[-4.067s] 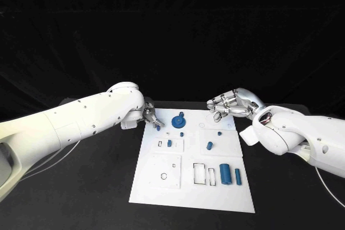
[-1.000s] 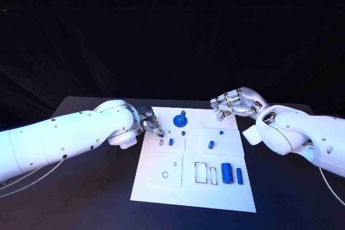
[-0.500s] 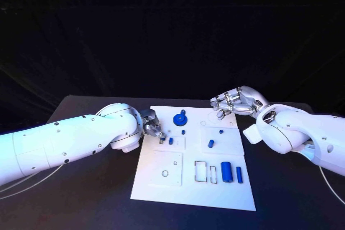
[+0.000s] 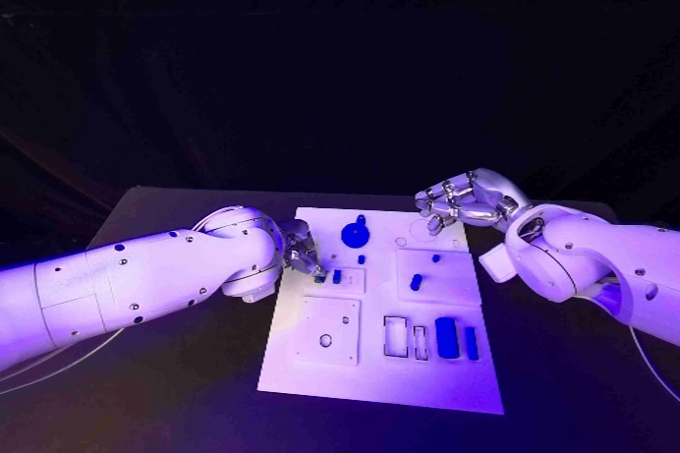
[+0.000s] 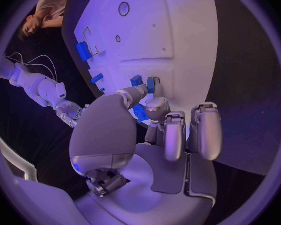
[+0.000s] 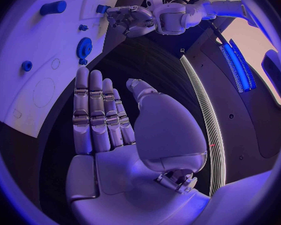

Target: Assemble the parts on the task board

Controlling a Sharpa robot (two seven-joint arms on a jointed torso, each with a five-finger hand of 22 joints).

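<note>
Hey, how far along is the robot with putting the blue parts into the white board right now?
Early to midway, it seems. The gear and small pegs already stand on the task board. The left hand has its fingertips at a small blue part near the board's left edge. The right hand hovers open over the far corner. Two loose cylinders lie beside empty slots.
</note>
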